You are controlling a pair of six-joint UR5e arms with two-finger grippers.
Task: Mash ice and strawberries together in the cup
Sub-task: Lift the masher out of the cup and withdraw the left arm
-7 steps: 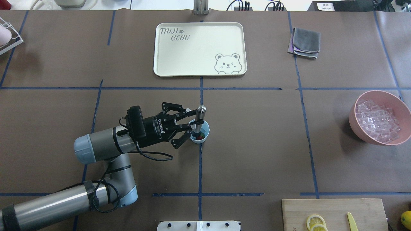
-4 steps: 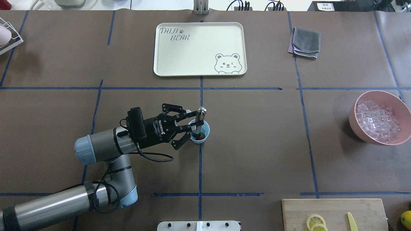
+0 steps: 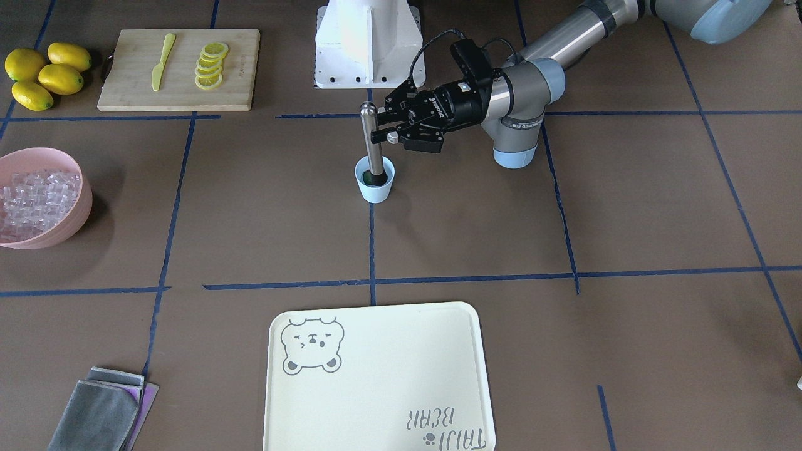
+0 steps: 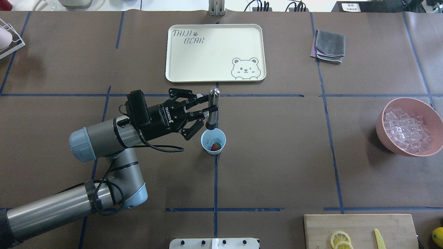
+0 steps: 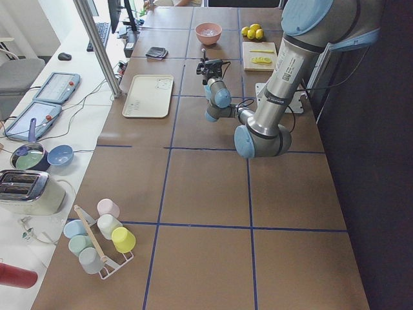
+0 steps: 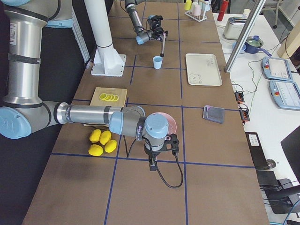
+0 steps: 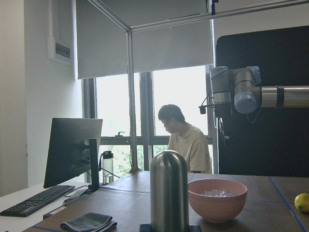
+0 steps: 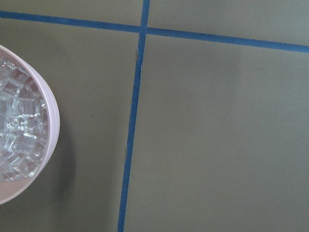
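Muddler of brushed steel stands upright in the left gripper, whose fingers are clamped on its shaft about halfway up. Its lower end hangs just above the mouth of the pale blue cup, a little to the far side of it in the overhead view, so the cup's contents show. Inside lie clear ice and one red strawberry, the berry toward the rim nearest the robot.

The cup stands near the middle of the table, on a blue tape line that runs from the robot's edge to the far edge. Beyond it, toward the far edge, lies a cream tray printed with a bear.

The right gripper points down near a pink bowl close to the table's right-hand edge. It shows only in the side view, and its fingers are wide open. The bowl is heaped with ice cubes.

At the robot's edge, toward the right corner, a wooden cutting board carries lemon slices and a yellow knife, with whole lemons just beside it. A folded grey cloth lies toward the far right corner.
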